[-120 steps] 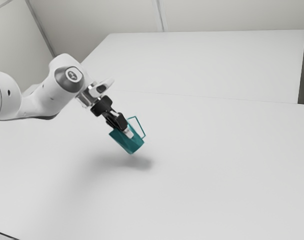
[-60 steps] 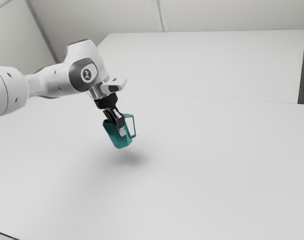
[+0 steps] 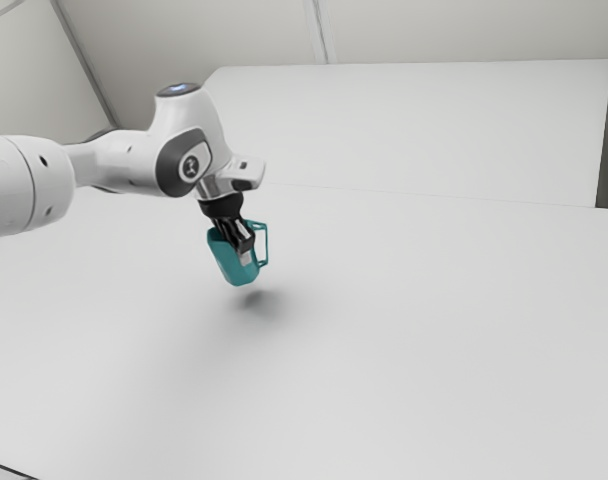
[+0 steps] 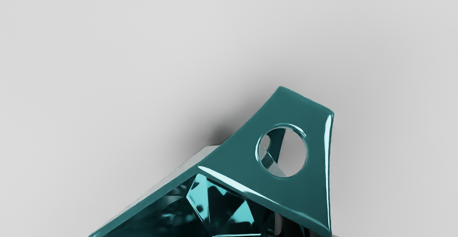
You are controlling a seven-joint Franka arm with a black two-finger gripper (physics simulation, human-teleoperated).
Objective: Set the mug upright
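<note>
One arm (image 3: 124, 160) reaches in from the exterior view's left, and at its end the gripper (image 3: 243, 252) is clamped on the mug (image 3: 227, 262), which hangs above the table (image 3: 404, 350) with its shadow (image 3: 254, 303) on the surface beneath. What the next move turns on is the lean: the mug lies below the gripper and just toward the exterior view's left of the fingertips, its long axis running from the mouth, high and to that view's left, down to the base, lower and to its right. The base looks clear of the table. The handle (image 3: 266, 245) juts out toward the exterior view's right. I judge the righting to be well along; a little more turn should level the base before lowering. Let go too soon, it might land on an edge and tip.

From the wrist view, the mouth opens toward the camera, close by the gripper, with the rim (image 4: 146, 201) slanting away from the handle. The mug is glossy teal, with flat, angular facets inside that catch bright patches of light. A round hole pierces the handle's broad upper plate (image 4: 304, 122). Exactly how each finger sits against the wall, I cannot tell.
</note>
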